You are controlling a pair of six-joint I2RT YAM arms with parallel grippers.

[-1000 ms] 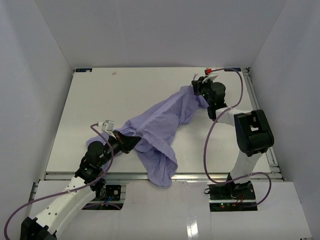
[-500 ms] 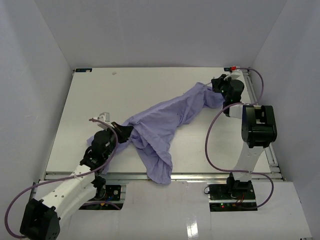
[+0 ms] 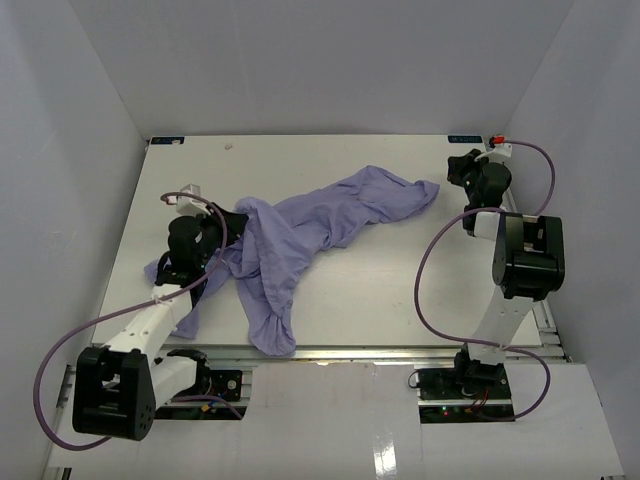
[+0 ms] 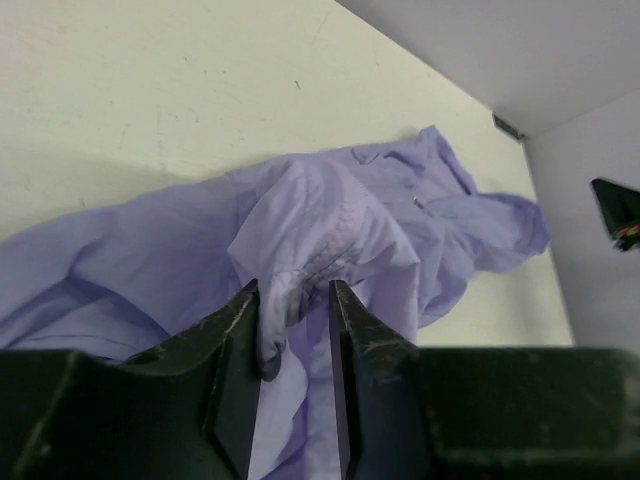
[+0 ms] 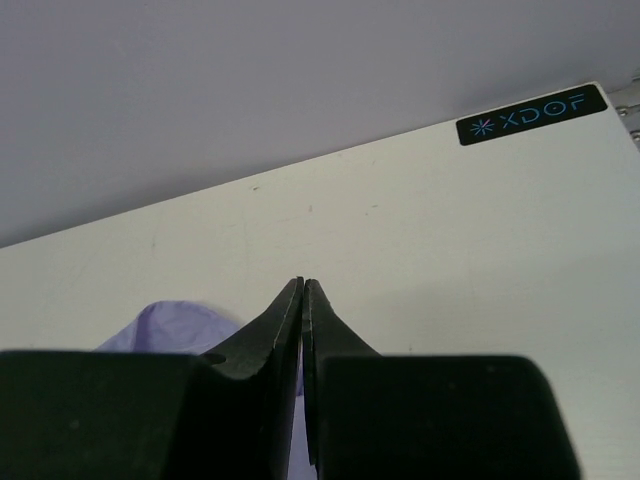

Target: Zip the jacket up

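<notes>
The lavender jacket (image 3: 320, 220) lies crumpled in a long diagonal band across the white table, from the near left to the far right. My left gripper (image 3: 228, 222) sits over its left part. In the left wrist view its jaws (image 4: 293, 290) stand a little apart, with a raised fold of the jacket (image 4: 330, 230) between the fingers. My right gripper (image 3: 458, 165) is at the far right, just beyond the jacket's far end. Its fingers (image 5: 303, 283) are pressed together with bare table at the tips. A bit of the jacket (image 5: 170, 325) shows behind them.
White walls close in the table on three sides. A black XDOF label (image 5: 530, 113) marks the table's back right corner. The right arm's black body (image 3: 528, 255) and purple cable (image 3: 430, 270) stand along the right edge. A metal rail (image 3: 400, 350) runs along the near edge.
The left gripper moved left and back, dragging the jacket's left part, and its jaws parted. The right gripper swung to the far right corner; the jacket's far end now lies apart from it.
</notes>
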